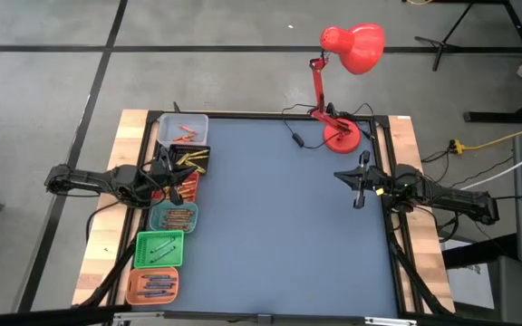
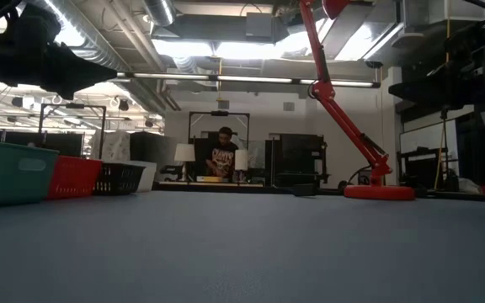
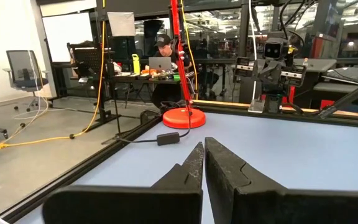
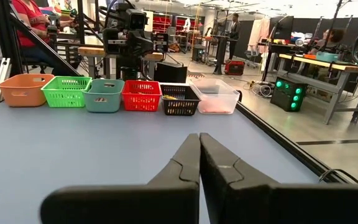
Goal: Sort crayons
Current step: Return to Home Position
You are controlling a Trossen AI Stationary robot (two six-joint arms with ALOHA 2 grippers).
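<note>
The crayons lie inside a row of small bins along the table's left edge. Orange ones (image 1: 185, 134) are in the clear bin and yellow ones (image 1: 192, 159) in the black bin. More lie in the teal bin (image 1: 176, 217), the green bin (image 1: 159, 248) and the orange bin (image 1: 152, 286). My left gripper (image 1: 183, 174) hangs level above the black and red bins, shut (image 3: 202, 163), with nothing between its fingers. My right gripper (image 1: 338, 175) hovers level at the right side of the blue mat, shut (image 4: 199, 149) and empty, pointing toward the bins.
A red desk lamp's base (image 1: 343, 136) stands at the far right corner of the mat, with its cable and switch (image 1: 294, 140) lying beside it. The right wrist view shows the red bin (image 4: 142, 95) in the row, between teal and black. The blue mat (image 1: 279, 235) spreads between the arms.
</note>
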